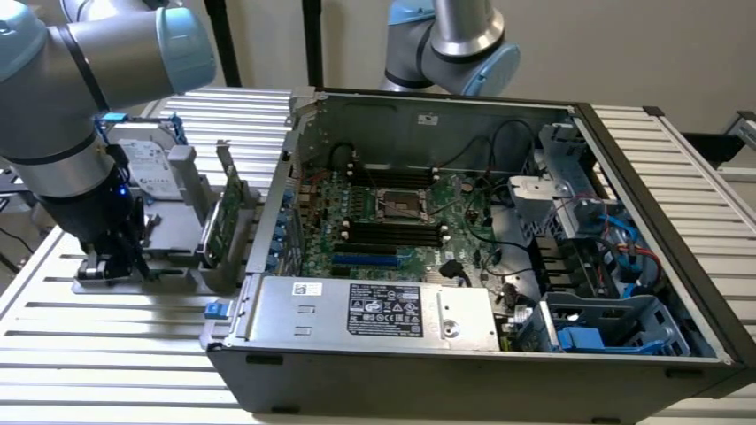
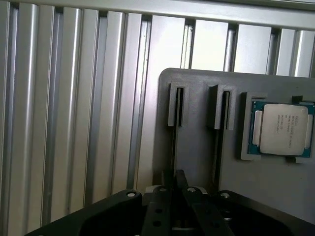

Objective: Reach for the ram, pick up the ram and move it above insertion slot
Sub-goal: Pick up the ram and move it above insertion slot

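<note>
Gripper [image 2: 174, 175] jaws narrow, seemingly clamped on the edge-on ram [image 2: 174, 142] in the gray holder's [image 2: 197, 157] slot.

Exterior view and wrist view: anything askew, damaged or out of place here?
Nothing stands out. The hard drive and expansion card stand upright in the gray holder, and the CPU sits square in its pocket.

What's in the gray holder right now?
A processor chip lies in its pocket; a hard drive and an expansion card stand upright. The gripper covers part of two narrow slots; whether the ram sits there is hidden.
</note>
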Controlling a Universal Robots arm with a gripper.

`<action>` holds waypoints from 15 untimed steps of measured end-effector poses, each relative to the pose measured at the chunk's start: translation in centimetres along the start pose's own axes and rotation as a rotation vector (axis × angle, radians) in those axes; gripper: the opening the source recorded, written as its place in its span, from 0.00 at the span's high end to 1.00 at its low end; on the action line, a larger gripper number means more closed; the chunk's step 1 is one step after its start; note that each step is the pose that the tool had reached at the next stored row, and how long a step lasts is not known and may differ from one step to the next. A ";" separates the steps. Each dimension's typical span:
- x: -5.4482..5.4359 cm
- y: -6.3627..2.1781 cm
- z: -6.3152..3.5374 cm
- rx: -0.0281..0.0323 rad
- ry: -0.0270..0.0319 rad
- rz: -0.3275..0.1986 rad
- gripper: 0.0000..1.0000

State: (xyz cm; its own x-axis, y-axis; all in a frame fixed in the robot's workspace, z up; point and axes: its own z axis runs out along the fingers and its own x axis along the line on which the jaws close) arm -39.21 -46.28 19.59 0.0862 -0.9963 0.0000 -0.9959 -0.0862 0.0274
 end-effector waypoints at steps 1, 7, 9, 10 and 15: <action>0.0 0.00 0.00 0.0000 0.0000 0.000 0.86; 0.0 0.00 0.00 0.0000 0.0000 0.000 0.86; 0.0 0.00 0.00 0.0000 0.0000 0.000 0.86; 0.0 0.00 0.00 0.0000 0.0000 0.000 0.86; 0.0 0.01 -0.31 0.0001 -0.0001 0.000 0.86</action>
State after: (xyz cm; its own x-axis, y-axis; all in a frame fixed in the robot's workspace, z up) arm -39.21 -46.28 19.90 0.0862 -0.9963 -0.0001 -0.9959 -0.0862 0.0273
